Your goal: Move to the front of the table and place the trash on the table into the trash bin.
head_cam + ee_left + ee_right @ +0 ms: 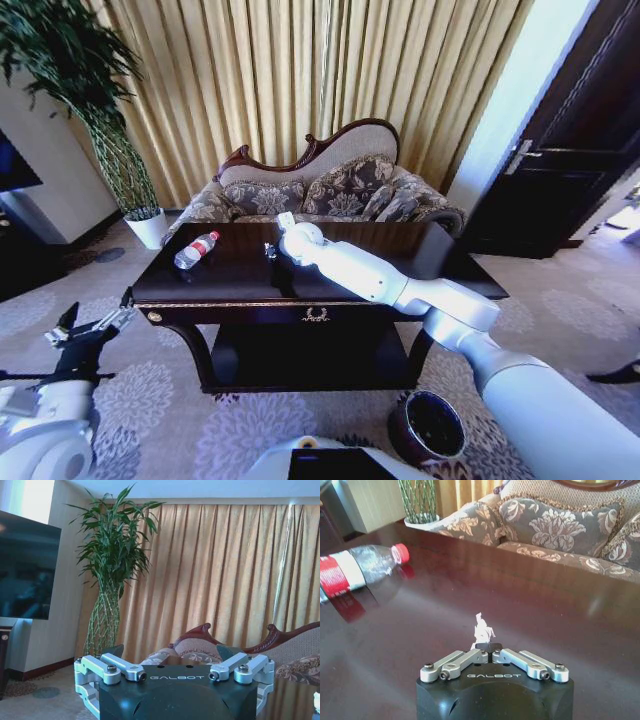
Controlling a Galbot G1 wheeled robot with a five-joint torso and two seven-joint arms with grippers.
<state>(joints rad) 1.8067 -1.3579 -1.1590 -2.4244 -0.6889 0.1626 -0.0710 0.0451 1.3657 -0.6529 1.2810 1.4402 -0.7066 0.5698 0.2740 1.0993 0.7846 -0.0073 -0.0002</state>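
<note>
- The right gripper [488,646] reaches over the middle of the table [240,290], its fingers pinched together on a small white scrap [481,629] just above the glossy top.
- A clear bottle [196,250] with a red cap lies on its side on the table's left part, well apart from the gripper.
- The trash bin [428,428] stands on the carpet at the table's near right corner.
- The left gripper [175,675] is held level, higher than the table top, at the near left, off the table, fingers spread open and holding nothing.
</note>
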